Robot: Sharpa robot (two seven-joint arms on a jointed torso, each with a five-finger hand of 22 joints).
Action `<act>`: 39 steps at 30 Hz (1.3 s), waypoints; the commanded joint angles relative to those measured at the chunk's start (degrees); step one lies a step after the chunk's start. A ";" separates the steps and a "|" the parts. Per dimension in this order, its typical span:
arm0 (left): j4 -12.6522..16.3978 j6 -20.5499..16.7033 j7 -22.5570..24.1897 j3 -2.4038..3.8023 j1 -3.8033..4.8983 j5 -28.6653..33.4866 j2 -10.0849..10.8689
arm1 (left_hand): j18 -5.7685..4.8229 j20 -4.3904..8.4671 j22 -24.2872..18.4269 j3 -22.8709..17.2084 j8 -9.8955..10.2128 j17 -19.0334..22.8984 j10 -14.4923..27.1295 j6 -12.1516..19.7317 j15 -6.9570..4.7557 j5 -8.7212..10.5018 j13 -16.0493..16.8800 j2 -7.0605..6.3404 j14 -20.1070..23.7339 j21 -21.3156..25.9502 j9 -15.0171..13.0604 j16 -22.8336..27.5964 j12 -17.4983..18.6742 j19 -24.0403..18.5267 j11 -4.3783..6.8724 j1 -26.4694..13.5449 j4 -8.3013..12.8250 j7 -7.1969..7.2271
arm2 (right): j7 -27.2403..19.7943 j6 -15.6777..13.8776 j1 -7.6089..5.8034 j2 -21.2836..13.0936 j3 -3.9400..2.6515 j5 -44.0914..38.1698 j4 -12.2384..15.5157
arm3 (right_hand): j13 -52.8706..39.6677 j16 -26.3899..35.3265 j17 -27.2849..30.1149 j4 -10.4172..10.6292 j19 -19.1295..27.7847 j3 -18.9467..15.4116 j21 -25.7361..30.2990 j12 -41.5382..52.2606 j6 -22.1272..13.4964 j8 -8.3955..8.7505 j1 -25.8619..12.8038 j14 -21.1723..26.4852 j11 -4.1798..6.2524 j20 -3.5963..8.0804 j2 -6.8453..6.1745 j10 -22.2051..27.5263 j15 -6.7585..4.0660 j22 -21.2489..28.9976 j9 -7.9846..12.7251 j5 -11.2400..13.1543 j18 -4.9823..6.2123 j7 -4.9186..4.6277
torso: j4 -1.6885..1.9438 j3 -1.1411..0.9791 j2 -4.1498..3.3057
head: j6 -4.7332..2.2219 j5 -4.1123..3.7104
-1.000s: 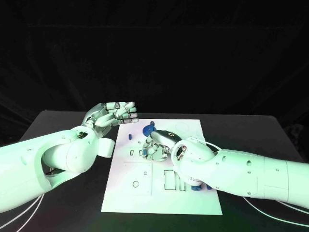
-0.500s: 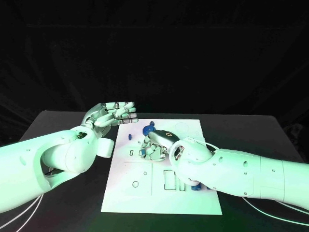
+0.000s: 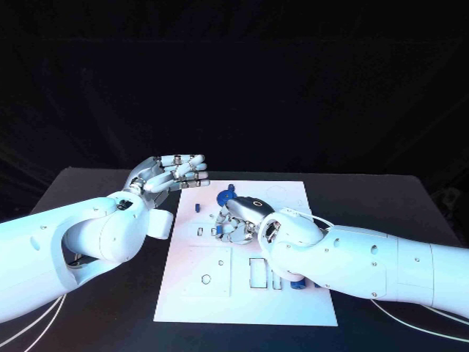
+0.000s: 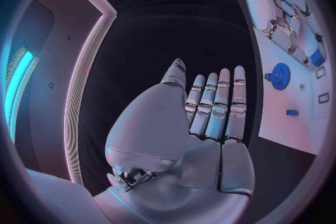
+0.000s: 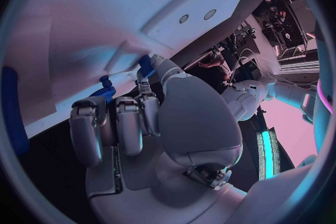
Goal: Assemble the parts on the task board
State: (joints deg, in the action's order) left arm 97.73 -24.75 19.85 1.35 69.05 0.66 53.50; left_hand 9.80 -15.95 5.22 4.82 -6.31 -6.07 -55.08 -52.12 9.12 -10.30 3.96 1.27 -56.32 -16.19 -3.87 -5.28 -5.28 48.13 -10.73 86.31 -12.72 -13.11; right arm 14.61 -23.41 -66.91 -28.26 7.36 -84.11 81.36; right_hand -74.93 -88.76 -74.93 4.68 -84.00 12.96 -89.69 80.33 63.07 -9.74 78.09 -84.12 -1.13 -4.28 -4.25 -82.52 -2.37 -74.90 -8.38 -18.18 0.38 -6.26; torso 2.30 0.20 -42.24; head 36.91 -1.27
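Observation:
The white task board (image 3: 208, 293) lies in the middle of the black table. My right hand (image 3: 242, 216) hovers over the board's far half with its fingers curled down. It pinches a small blue part (image 5: 145, 65) at its fingertips, right beside a blue gear (image 3: 226, 196) standing on the board. The left wrist view shows the same gear (image 4: 280, 74) and my right hand (image 4: 283, 17) above it. My left hand (image 3: 176, 173) hovers over the board's far left corner, holding nothing, its fingers (image 4: 217, 101) straight and side by side. A small blue piece (image 3: 196, 207) lies near the board's left edge.
More blue pieces (image 3: 298, 282) stand on the board against my right forearm. Rectangular slots (image 3: 258, 271) are cut in the board's near half. Bare black table (image 3: 97, 191) lies to the left and right of the board.

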 commanded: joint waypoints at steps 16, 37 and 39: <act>0.11 1.07 0.12 0.04 0.05 0.09 0.00 | 0.76 -0.16 -0.06 -0.03 0.26 -0.06 0.06 0.33 0.06 0.26 -0.05 -0.01 0.11 0.25 0.05 0.17 0.38 0.43 -0.36 0.54 0.26 -0.43 | 2.92 2.00 0.33 -0.28 0.28 -1.99 -0.20 | -4.27 0.20 -12.53 0.69 -6.00 -0.14 -0.31 -0.82 -0.13 0.21 -1.30 -5.26 -0.17 0.41 -0.47 0.61 -0.11 -15.10 -1.35 -0.46 -0.38 0.40 | -0.03 0.02 -0.02 | -0.16 0.16; 0.18 1.08 0.03 0.04 0.05 0.09 0.13 | 0.76 -0.16 -0.08 0.00 0.29 -0.06 0.10 0.36 0.06 0.26 -0.06 -0.01 0.11 0.26 0.05 0.22 0.44 0.44 -0.37 0.54 0.27 -0.44 | 2.26 2.32 0.31 0.06 0.28 -1.69 -0.78 | -2.92 0.63 -11.84 1.25 -6.00 -0.25 -0.31 -2.36 -3.36 2.03 -3.18 -5.08 -1.31 -0.27 -2.04 2.01 0.80 -15.10 -0.78 -0.17 -0.38 -0.96 | -0.01 0.04 -0.02 | 0.06 0.31; 0.18 1.08 0.01 0.04 0.05 0.09 0.14 | 0.76 -0.16 -0.08 0.00 0.29 -0.06 0.10 0.36 0.06 0.26 -0.06 -0.01 0.11 0.26 0.05 0.22 0.44 0.44 -0.37 0.54 0.27 -0.44 | 2.21 2.34 0.31 0.08 0.28 -1.68 -0.86 | -2.80 0.67 -11.76 1.25 -6.00 -0.27 -0.31 -2.49 -3.52 2.14 -3.27 -5.06 -1.39 -0.33 -2.19 2.13 0.87 -15.10 -0.74 -0.17 -0.38 -1.05 | 0.00 0.05 0.01 | 0.06 0.26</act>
State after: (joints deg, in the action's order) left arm 97.75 -24.66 19.66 1.34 69.05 0.66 53.69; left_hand 9.80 -16.16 5.23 4.82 -6.31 -6.05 -55.08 -52.12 9.12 -10.30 3.96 1.28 -56.32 -16.19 -3.87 -5.28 -4.99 48.33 -10.73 86.31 -12.72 -13.11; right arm 16.20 -23.03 -66.82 -28.19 7.46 -85.41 80.74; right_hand -74.93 -88.43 -74.92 5.71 -84.00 12.59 -89.69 78.07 59.98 -7.89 75.31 -84.12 -2.47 -4.28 -6.26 -80.76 -1.94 -74.93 -9.22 -18.49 0.38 -7.35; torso 2.27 0.24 -42.25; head 36.93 -0.93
